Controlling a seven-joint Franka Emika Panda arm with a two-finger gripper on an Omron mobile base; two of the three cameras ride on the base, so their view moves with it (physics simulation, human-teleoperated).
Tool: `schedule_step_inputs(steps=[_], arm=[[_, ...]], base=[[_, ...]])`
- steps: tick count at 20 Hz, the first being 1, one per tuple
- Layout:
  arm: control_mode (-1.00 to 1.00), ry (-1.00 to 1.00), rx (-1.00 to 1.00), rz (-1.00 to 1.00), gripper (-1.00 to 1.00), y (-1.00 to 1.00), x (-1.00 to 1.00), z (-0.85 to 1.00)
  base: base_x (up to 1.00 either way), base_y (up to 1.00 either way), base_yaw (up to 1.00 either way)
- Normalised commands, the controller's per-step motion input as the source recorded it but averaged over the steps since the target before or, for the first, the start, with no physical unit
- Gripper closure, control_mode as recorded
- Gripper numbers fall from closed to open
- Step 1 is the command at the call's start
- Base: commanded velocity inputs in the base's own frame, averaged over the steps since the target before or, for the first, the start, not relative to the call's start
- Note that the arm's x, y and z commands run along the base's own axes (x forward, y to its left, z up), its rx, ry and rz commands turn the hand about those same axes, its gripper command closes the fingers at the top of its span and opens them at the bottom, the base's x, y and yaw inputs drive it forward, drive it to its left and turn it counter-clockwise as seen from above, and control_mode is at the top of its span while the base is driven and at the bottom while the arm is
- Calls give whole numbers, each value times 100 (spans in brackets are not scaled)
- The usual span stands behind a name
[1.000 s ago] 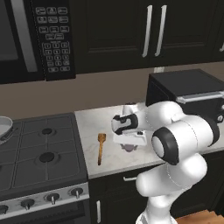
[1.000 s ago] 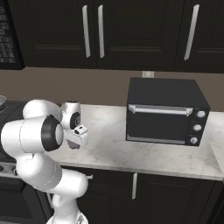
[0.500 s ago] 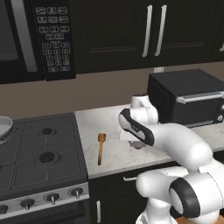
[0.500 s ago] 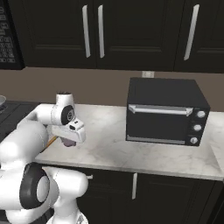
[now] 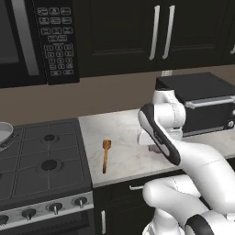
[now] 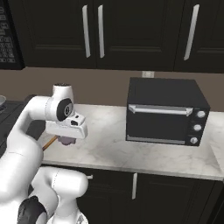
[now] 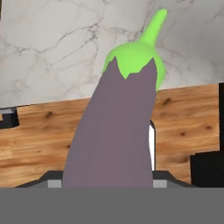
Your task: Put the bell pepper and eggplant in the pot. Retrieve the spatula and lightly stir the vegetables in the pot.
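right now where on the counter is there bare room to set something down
Bare marble counter lies between the stove edge and the arm, except where the spatula lies near the front. In the right base view, more free marble runs between the gripper, which holds the eggplant, and the toaster oven, and along the oven's front. It is crowded under the arm.

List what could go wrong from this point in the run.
The eggplant sits lengthwise in the claw, its green stem end far out; a fast swing might loosen it. The pot lies across the stove, so the carry is long. The spatula lies along that path; a low pass could knock it.
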Motion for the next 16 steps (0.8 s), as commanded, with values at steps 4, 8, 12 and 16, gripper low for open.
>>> schedule_step_inputs(steps=[4, 8, 12, 16], arm=[[-100, -7, 6, 7, 100, -11, -33, 21], [-100, 0, 0, 0, 100, 0, 0, 0], [-100, 0, 0, 0, 100, 0, 0, 0], [-100, 0, 0, 0, 100, 0, -1, 0]], base=[[0, 0, 0], [0, 0, 0], [0, 0, 0], [0, 0, 0]])
